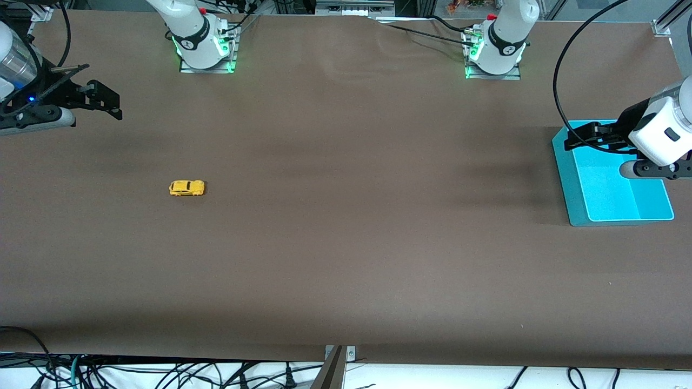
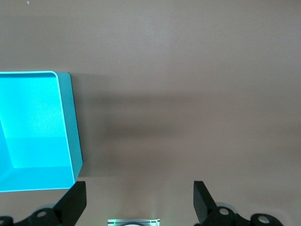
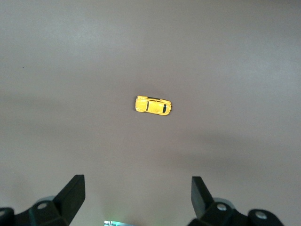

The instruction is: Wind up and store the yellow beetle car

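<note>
The yellow beetle car (image 1: 187, 187) stands on its wheels on the brown table toward the right arm's end, apart from both grippers. It also shows in the right wrist view (image 3: 153, 106). My right gripper (image 1: 105, 102) hangs open and empty in the air at the table's right-arm end, up and away from the car. The turquoise bin (image 1: 578, 178) stands at the left arm's end, empty; it also shows in the left wrist view (image 2: 66, 117). My left gripper (image 1: 581, 138) is open and empty over the bin's edge.
The brown table cover (image 1: 351, 216) stretches between the car and the bin. The two arm bases (image 1: 203, 46) (image 1: 494, 51) stand along the table's edge farthest from the front camera. Cables lie off the table's near edge.
</note>
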You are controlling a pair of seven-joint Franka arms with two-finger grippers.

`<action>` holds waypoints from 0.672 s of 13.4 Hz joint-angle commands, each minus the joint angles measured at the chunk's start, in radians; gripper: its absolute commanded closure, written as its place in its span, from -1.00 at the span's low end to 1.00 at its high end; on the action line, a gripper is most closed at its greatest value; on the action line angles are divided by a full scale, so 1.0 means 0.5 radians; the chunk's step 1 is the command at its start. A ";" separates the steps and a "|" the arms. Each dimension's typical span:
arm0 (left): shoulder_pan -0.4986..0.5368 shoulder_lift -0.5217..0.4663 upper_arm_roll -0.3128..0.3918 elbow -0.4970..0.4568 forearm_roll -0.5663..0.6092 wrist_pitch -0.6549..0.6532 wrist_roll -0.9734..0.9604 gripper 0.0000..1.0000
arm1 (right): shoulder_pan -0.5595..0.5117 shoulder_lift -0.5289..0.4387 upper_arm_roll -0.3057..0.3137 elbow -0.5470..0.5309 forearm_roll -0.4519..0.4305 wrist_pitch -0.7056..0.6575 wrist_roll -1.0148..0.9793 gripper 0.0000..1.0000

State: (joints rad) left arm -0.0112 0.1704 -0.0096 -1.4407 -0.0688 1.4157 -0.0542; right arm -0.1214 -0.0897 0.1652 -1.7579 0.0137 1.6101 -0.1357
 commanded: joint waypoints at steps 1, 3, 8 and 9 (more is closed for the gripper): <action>-0.005 -0.028 -0.005 -0.002 0.040 -0.003 0.026 -1.00 | 0.022 -0.005 -0.008 0.031 -0.018 -0.075 0.047 -1.00; -0.005 -0.028 -0.005 -0.002 0.040 0.000 0.026 -1.00 | 0.025 -0.005 -0.008 0.031 -0.015 -0.082 0.041 -1.00; -0.005 -0.028 -0.005 -0.002 0.036 0.000 0.026 -1.00 | 0.025 -0.002 -0.008 0.031 -0.012 -0.069 0.023 -1.00; -0.005 -0.028 -0.005 -0.002 0.036 0.000 0.026 -1.00 | 0.025 -0.002 -0.008 0.031 -0.009 -0.069 0.020 -1.00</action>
State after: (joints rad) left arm -0.0112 0.1704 -0.0097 -1.4407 -0.0688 1.4157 -0.0543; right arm -0.1159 -0.0897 0.1652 -1.7579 0.0137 1.5936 -0.1302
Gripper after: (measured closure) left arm 0.000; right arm 0.000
